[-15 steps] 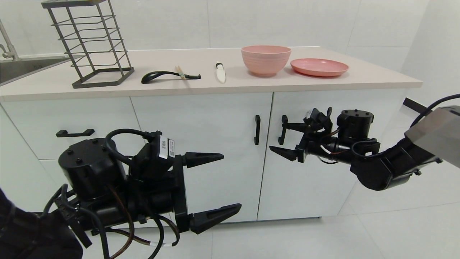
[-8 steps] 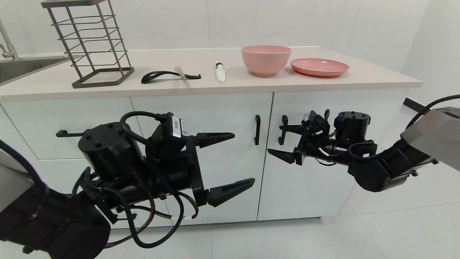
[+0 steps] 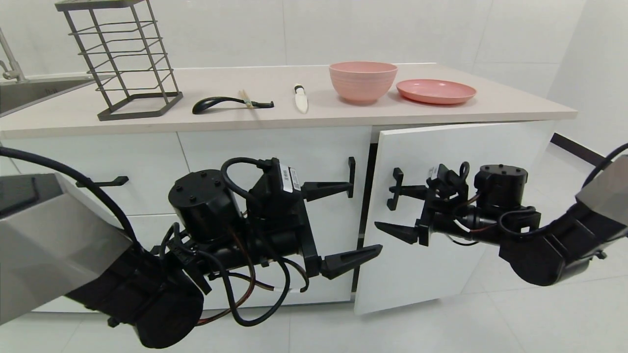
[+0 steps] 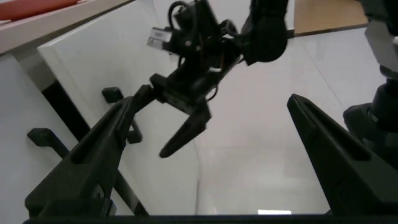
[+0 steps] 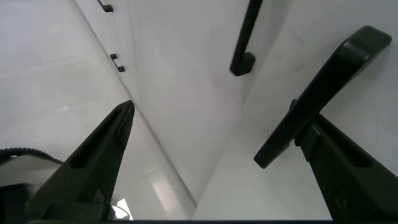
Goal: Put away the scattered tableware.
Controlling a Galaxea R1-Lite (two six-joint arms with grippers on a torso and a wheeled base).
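Observation:
Tableware lies on the counter (image 3: pixel 147 122): a black spoon (image 3: pixel 216 103), chopsticks (image 3: pixel 245 98), a white knife (image 3: pixel 300 99), a pink bowl (image 3: pixel 363 81) and a pink plate (image 3: pixel 435 91). Below it, my right gripper (image 3: pixel 387 208) is open, its upper finger hooked at the black handle (image 3: pixel 392 189) (image 5: pixel 323 93) of the right cabinet door (image 3: pixel 466 147), which stands ajar. My left gripper (image 3: pixel 365 217) is open and holds nothing. Its upper finger is next to the left door's handle (image 3: pixel 351 176) (image 5: pixel 245 37). The right gripper (image 4: pixel 186 93) also shows across the gap.
A black wire rack (image 3: pixel 125 59) stands on the counter's left part, with a sink (image 3: pixel 29 90) beyond it. A drawer handle (image 3: pixel 102 182) sits on the left cabinet front. A dark gap (image 3: pixel 365 196) opens between the two doors. White tiled floor (image 3: pixel 441 328) lies below.
The right door has swung from shut to ajar, with my right gripper drawing back at its handle. My left arm has risen and moved right, up to the left door's handle.

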